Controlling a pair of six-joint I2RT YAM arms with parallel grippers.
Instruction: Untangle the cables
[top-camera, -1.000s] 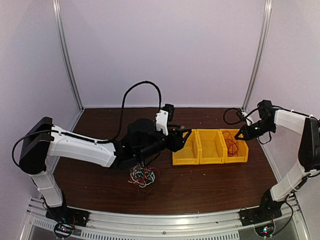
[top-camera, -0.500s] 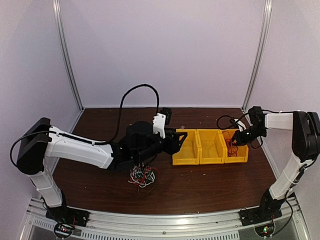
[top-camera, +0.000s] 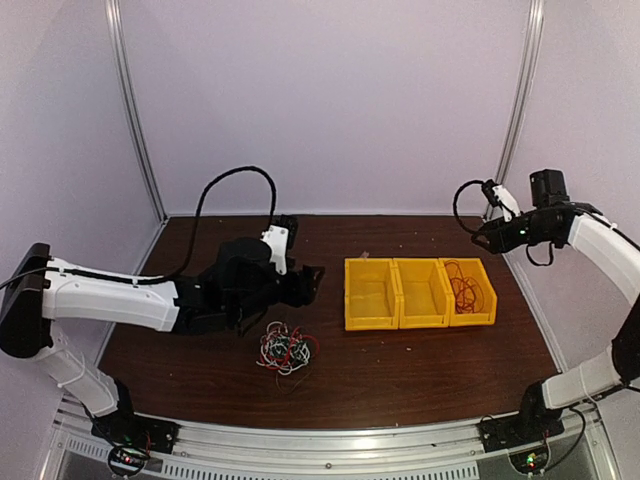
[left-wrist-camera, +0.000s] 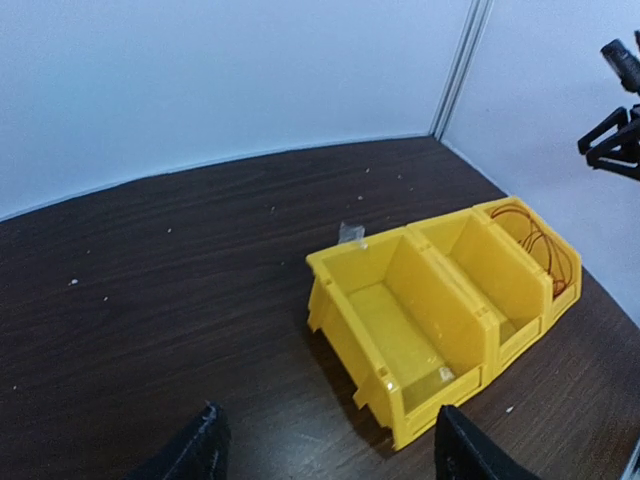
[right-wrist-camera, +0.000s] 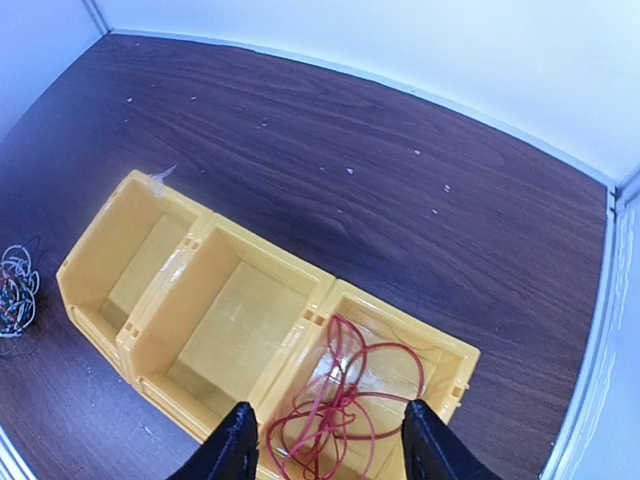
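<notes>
The cables lie as a tangled red, white and black bundle (top-camera: 286, 350) on the table, and they also show at the left edge of the right wrist view (right-wrist-camera: 14, 292). A separate red cable (top-camera: 462, 285) (right-wrist-camera: 345, 405) (left-wrist-camera: 540, 240) lies coiled in the rightmost yellow bin. My left gripper (top-camera: 312, 281) (left-wrist-camera: 330, 452) is open and empty, just above and behind the bundle, left of the bins. My right gripper (top-camera: 488, 238) (right-wrist-camera: 328, 445) is open, raised over the right bin with nothing between its fingers.
Three joined yellow bins (top-camera: 395, 263) (right-wrist-camera: 215, 226) (left-wrist-camera: 330, 262) stand in a row at centre right; the left and middle ones hold nothing. White walls with metal corner posts (top-camera: 515, 110) enclose the dark wooden table (top-camera: 400, 370).
My right gripper opened, then rose from the right bin, leaving the red cable inside. My left arm pulled back to the left, away from the bins, and its jaws widened.
</notes>
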